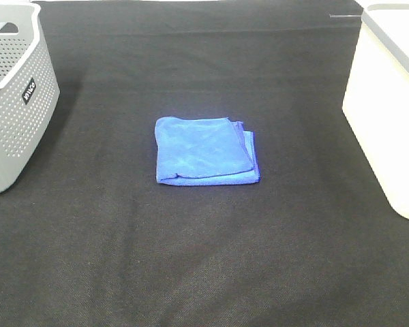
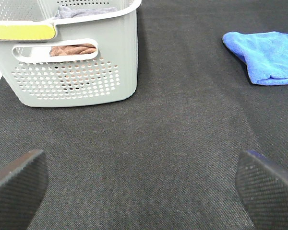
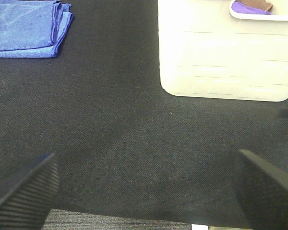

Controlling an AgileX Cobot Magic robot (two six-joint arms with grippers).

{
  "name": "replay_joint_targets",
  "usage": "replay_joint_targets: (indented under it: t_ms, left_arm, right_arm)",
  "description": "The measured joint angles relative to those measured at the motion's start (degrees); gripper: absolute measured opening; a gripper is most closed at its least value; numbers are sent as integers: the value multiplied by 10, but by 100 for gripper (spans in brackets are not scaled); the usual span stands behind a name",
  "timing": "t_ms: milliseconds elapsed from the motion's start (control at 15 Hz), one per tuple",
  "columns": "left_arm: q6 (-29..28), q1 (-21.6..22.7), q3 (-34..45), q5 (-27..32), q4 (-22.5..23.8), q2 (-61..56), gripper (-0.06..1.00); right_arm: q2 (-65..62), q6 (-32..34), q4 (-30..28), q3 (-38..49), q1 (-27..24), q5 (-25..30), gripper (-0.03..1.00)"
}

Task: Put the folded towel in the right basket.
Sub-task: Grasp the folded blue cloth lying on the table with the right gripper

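Between the baskets, the folded towel point(image 1: 206, 150) lies untouched; my right hand point(image 3: 144, 184), jaws apart, should pinch its layered edge, then lift toward the right basket point(image 1: 388, 116).

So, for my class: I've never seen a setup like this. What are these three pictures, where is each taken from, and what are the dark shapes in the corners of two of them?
It is a two-armed robot at a table covered in black cloth. One picture looks down from a camera mounted high; no arm shows in it. The other two come from a camera on each wrist, looking past that arm's tool.

The dark ribbed shapes are fingers: the left tool and right tool are both open wide and hold nothing.

On the cloth a folded blue towel lies in the middle, untouched. On the left stands a grey perforated basket with some cloth inside, seen from the left wrist. On the right is a cream-white basket, where the towel should go. Something purple shows at its rim from the right wrist.
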Motion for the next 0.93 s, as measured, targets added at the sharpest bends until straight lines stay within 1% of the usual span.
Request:
replay_joint_targets:
  t_ms: [933]
  left_arm:
    - [0, 0, 0, 0, 0, 0, 99]
  right_arm:
    - [0, 0, 0, 0, 0, 0, 95]
